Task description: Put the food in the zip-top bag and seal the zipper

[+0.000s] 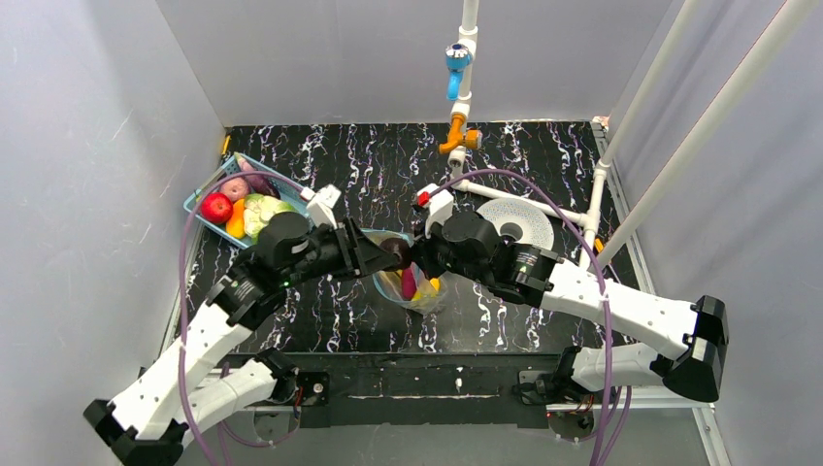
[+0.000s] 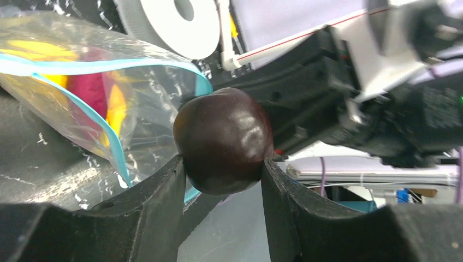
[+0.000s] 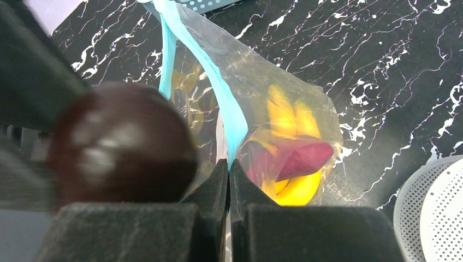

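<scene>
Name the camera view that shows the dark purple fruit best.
Left wrist: the dark purple fruit sits sharp and centred, clamped in the left hand. Right wrist shows it blurred at the left; top external shows only a small dark spot.

A round, glossy dark purple fruit (image 2: 224,141) is clamped at its sides between the left fingers (image 2: 158,202), right at the mouth of the zip-top bag (image 2: 71,71). The bag is clear, crinkly plastic with its mouth open. One lip is pinched between the right fingers (image 3: 215,191). The zipper (image 3: 224,103), a thin teal-blue strip, runs along both lips and is unsealed. Inside the bag lie a yellow banana (image 3: 284,114) and a magenta-red piece (image 3: 303,158), touching each other. More food sits in the blue basket (image 1: 209,180), well to the left on the surface: a red apple (image 1: 216,207), an orange piece (image 1: 236,223) and a pale green piece (image 1: 264,209).
</scene>
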